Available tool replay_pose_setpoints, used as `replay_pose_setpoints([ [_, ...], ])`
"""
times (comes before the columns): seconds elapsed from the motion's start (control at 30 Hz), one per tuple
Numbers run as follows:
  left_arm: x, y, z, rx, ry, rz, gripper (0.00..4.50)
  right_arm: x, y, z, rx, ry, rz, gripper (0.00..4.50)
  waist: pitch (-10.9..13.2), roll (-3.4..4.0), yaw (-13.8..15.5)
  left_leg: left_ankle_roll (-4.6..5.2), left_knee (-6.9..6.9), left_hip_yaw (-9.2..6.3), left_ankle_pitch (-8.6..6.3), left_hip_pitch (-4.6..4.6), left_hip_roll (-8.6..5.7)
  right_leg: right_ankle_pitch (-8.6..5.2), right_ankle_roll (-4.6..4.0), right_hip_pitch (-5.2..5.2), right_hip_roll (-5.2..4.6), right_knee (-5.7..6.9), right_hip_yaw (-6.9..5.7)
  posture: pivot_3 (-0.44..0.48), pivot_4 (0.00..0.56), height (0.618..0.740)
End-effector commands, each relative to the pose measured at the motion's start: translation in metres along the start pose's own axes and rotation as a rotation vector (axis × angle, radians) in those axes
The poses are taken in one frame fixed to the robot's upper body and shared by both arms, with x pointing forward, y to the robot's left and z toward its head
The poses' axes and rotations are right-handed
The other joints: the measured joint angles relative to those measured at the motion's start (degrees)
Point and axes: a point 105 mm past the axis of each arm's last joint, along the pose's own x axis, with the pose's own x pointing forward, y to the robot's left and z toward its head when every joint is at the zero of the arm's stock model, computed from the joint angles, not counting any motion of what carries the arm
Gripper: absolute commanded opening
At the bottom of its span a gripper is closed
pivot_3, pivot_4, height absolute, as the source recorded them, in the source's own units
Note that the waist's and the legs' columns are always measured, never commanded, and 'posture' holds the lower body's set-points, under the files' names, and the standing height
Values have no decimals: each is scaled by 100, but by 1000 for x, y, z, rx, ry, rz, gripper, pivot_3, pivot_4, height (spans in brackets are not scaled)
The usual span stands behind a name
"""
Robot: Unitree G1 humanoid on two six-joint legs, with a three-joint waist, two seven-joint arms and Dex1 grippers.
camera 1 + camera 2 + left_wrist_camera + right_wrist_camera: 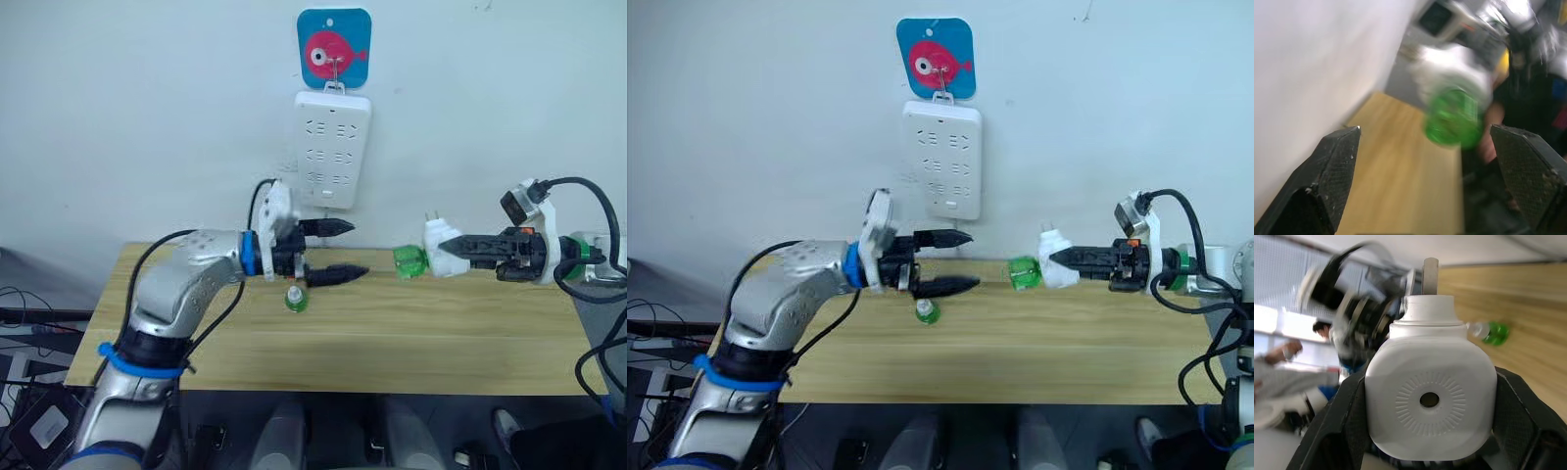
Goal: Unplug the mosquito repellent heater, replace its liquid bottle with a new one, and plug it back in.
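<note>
My right gripper (448, 247) is shut on the white mosquito repellent heater (433, 235), holding it in the air above the table's back right, its plug prongs pointing at the wall. The heater's face with the round hole (1430, 400) sits between that gripper's fingers. Its liquid bottle (409, 261), green, sticks out of the heater towards my left arm, its wick hidden inside. My left gripper (345, 251) is open a short way to the left of it, and the green bottle (1453, 117) lies ahead between its fingers. The new one (296, 299), with a white cap, stands on the table below my left gripper.
A white power strip (333, 149) hangs on the wall under a blue fish hook (334, 47), above the left gripper. The wooden table (441, 343) runs along the wall. A person (1283, 367) stands in the background of the right wrist view.
</note>
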Motion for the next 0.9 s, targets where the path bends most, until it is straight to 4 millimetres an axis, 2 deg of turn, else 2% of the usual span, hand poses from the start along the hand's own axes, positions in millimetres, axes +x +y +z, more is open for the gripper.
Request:
replay_pose_setpoints([
  [0.03, 7, -3, 2, 321, -47, 36, 4487, -5, 9, 15, -24, -60, 28, 2976, 0, 0, 26, 0, 3, -2, 0, -2, 0, 1, -1, 0, -1, 0, -1, 54, 233, 740],
  [0.23, 22, 6, -1, 774, -107, 191, 4487, 2, 16, 16, -20, -46, 70, 2976, 0, -1, 49, 5, 9, -3, -3, -8, -1, 12, 9, 0, -4, 0, -3, 56, 227, 740],
  [0.37, 30, 6, 2, 928, -165, 221, 4487, 6, 21, 13, -33, -23, 90, 2976, 0, -1, 46, 8, 8, -1, -4, -13, -2, 23, 24, -8, -6, 5, -4, 53, 221, 740],
  [0.57, 39, 9, 8, 1034, -218, 221, 4487, 11, 26, 8, -46, -4, 115, 2976, 0, -1, 40, 9, 12, 4, -4, -11, -2, 24, 25, -9, -6, 10, -4, 51, 215, 740],
  [0.9, 51, 6, 3, 1033, -227, 192, 4487, 13, 30, 5, -49, 1, 132, 2976, -1, 0, 31, 9, 12, 4, -3, -10, -1, 26, 28, -9, -6, 13, -4, 42, 207, 740],
])
